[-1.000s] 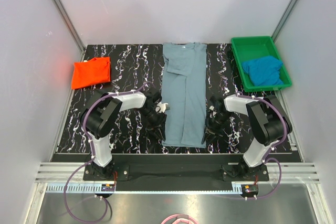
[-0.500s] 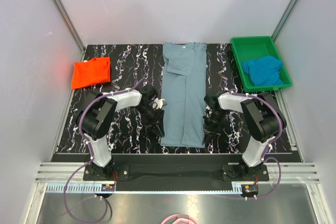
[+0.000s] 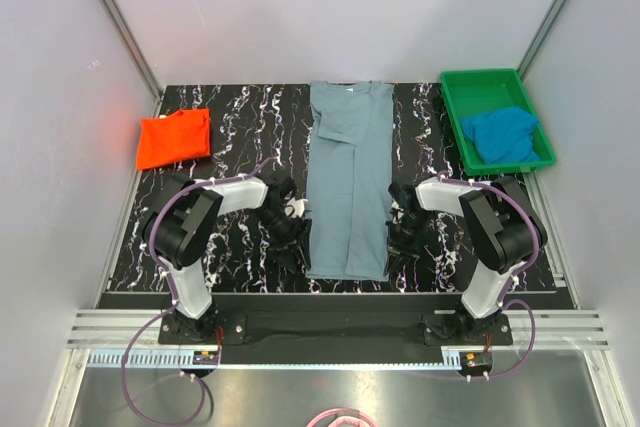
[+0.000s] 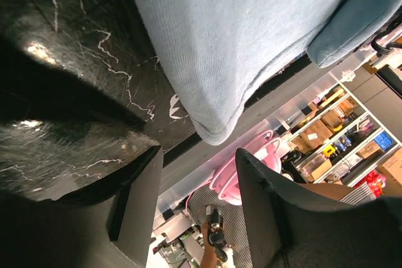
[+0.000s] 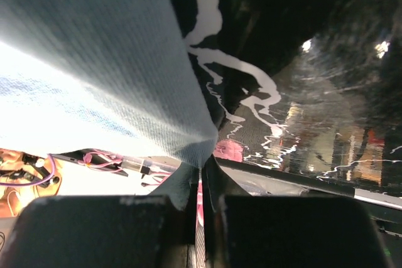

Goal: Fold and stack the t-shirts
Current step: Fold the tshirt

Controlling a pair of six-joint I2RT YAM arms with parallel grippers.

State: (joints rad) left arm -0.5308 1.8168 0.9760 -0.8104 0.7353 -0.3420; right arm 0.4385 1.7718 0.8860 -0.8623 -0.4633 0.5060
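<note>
Three t-shirts were seen. A large dusty grey-blue cloth t-shirt (image 3: 347, 177) lay lengthwise at the centre of a black marbled counter (image 3: 240, 112), its sides folded in. A folded orange-red t-shirt (image 3: 174, 138) lay far left, and a crumpled bright blue t-shirt (image 3: 499, 133) sat in the one green plastic tray (image 3: 452, 112). The grey-blue shirt's near hem was being taken. The right end effector (image 5: 202, 202) appeared closed on one hem corner. The left end effector (image 4: 200, 183) was spread open just short of the other. Closing there seemed needed next.
</note>
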